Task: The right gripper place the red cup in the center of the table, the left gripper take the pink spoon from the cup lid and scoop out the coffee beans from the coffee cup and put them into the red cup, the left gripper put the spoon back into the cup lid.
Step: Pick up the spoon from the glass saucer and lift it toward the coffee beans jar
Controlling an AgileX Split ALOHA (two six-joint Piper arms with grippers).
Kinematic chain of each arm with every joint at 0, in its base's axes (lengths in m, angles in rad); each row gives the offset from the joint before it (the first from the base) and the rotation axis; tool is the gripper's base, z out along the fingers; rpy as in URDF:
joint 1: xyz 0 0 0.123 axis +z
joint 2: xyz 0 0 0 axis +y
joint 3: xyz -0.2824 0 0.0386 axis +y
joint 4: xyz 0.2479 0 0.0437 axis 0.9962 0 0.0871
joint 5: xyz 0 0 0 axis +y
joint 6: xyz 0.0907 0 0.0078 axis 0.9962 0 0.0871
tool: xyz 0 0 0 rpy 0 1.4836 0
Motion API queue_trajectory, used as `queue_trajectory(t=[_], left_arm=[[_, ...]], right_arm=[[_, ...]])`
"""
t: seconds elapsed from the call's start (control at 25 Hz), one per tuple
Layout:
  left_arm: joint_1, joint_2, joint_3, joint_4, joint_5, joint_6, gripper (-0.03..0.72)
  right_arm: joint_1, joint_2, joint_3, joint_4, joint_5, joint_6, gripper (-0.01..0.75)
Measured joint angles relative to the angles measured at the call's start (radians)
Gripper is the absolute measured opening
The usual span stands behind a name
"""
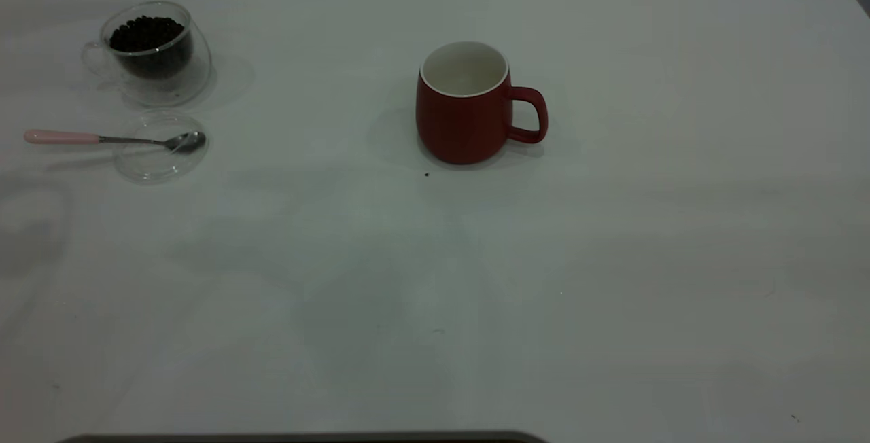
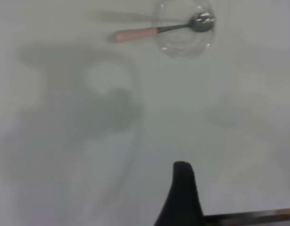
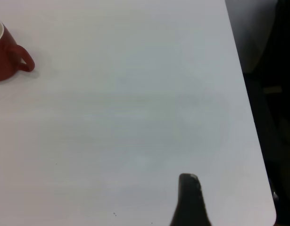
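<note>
The red cup is standing upright near the center of the table, handle pointing toward my right arm's side, with its white inside showing no contents. The coffee cup is sitting at the far left, holding the coffee beans. Just in front of it, the cup lid is lying flat, and the pink spoon is resting across it, bowl over the lid, pink handle extending out past its rim. My left gripper is hovering above bare table, apart from the spoon. My right gripper is hanging near the table edge, well apart from the red cup. I cannot tell the finger opening on either.
</note>
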Motion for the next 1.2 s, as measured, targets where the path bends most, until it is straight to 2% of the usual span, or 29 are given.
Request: queue_trajectory(t=[0.12,0.2,0.32,0.44,0.76,1.0,1.2], left_arm=[[0.102,0.093,0.000,-0.179,0.022,0.222,0.679],[0.146,0.155,0.000,-0.266,0.023,0.346,0.679],[0.188,0.247,-0.002,-0.340,0.021,0.419,0.679],[0.221,0.357,-0.029,-0.353,0.024,0.439,0.679],[0.244,0.601,-0.190,-0.363,0.050,0.535,0.679],[0.244,0.764,-0.355,-0.366,0.108,0.541,0.679],[0.244,0.844,-0.431,-0.365,0.121,0.562,0.679]], right_arm=[[0.000,0.000,0.000,0.000,0.000,0.000,0.591],[0.000,0.000,0.000,0.000,0.000,0.000,0.591],[0.000,0.000,0.000,0.000,0.000,0.001,0.591],[0.000,0.000,0.000,0.000,0.000,0.001,0.591],[0.000,0.000,0.000,0.000,0.000,0.000,0.591],[0.000,0.000,0.000,0.000,0.000,0.000,0.591],[0.000,0.000,0.000,0.000,0.000,0.001,0.591]])
